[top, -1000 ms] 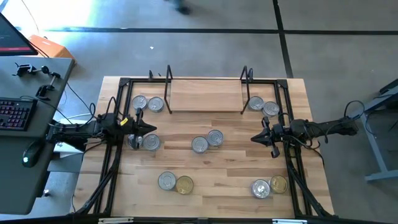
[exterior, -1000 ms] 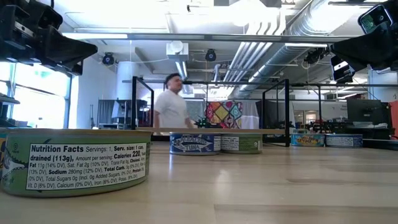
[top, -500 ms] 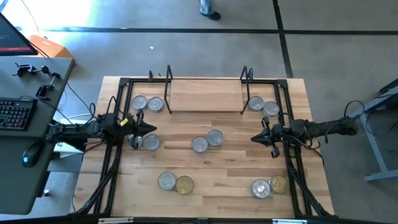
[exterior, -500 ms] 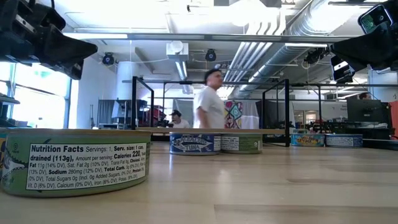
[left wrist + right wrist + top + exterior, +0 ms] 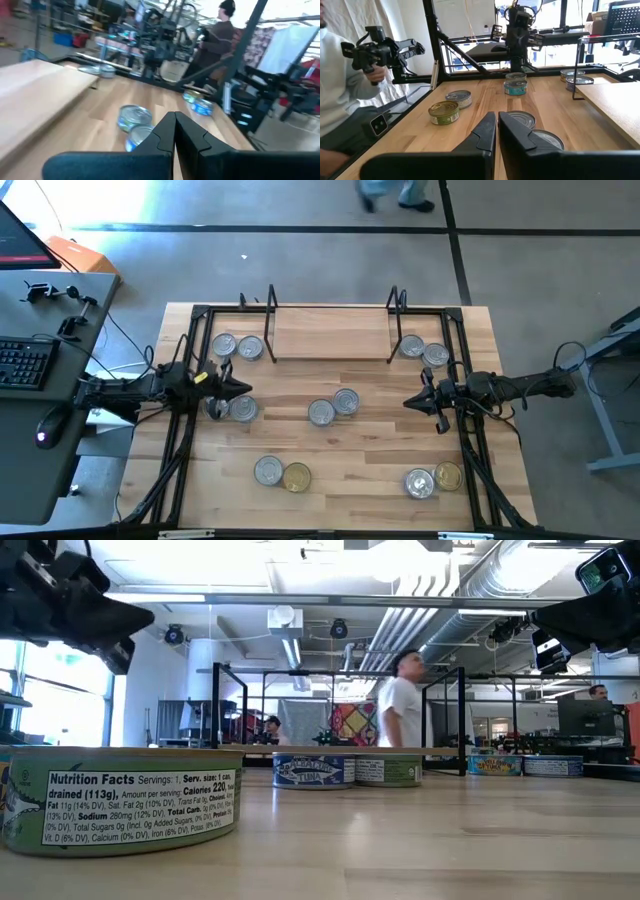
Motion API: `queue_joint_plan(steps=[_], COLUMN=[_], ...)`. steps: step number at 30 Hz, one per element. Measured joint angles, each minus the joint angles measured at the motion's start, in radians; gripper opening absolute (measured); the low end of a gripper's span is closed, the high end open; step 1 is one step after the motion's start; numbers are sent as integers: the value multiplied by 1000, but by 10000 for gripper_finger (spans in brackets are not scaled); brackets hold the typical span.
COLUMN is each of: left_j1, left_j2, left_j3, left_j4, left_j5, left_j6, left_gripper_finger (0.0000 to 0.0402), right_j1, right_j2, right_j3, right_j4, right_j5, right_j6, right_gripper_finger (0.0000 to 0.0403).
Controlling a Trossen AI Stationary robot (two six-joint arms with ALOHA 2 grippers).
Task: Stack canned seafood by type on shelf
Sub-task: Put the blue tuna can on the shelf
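Observation:
About a dozen flat round tins lie in pairs on the table. One pair [image 5: 237, 346] is left of the shelf and another [image 5: 424, 351] is right of it. A pair [image 5: 333, 407] lies mid-table, and one [image 5: 230, 408] is beneath my left gripper. Two silver-and-gold pairs [image 5: 282, 474] [image 5: 433, 479] lie near the front edge. The shelf [image 5: 330, 333], a light-wood board between black wire frames, stands at the far edge with nothing on it. My left gripper [image 5: 238, 388] hovers shut above the table's left side. My right gripper [image 5: 407, 402] hovers shut on the right, pointing inward.
Black frame rails [image 5: 190, 430] [image 5: 468, 440] run along both sides of the table. A green-labelled tin [image 5: 120, 798] fills the low view's near left. A person [image 5: 405, 712] walks in the room beyond the table; another [image 5: 340, 95] holds a device at the right wrist view's edge.
My left gripper has shifted slightly above the left tins; its fingers stay shut. The right arm has kept still. No tin has moved. A person has walked from left to right across the room behind the table.

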Motion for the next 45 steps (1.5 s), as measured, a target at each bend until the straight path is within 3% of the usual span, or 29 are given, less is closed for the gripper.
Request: queue_joint_plan(steps=[9, 13, 16, 22, 27, 38, 45], left_j1=[-24, -24, -24, -24, -25, -25, -25], left_j2=[15, 15, 16, 17, 23, 25, 25], left_j3=[-1, -1, -1, -1, -1, -1, 17], left_j4=[173, 184, 184, 184, 187, 184, 168], left_j5=[7, -73, -167, -157, -226, -219, -254], left_j6=[72, 168, 134, 156, 171, 339, 320], left_gripper_finger=[0, 0, 0, 0, 5, 107, 151], right_j1=[0, 0, 0, 0, 0, 0, 0], right_j2=[0, 0, 0, 0, 0, 0, 0], right_j3=[0, 0, 0, 0, 0, 0, 0], right_j4=[0, 0, 0, 0, 0, 0, 0], right_j5=[0, 0, 0, 0, 0, 0, 0], right_j6=[0, 0, 0, 0, 0, 0, 0], right_gripper_finger=[12, 12, 12, 12, 12, 12, 12])
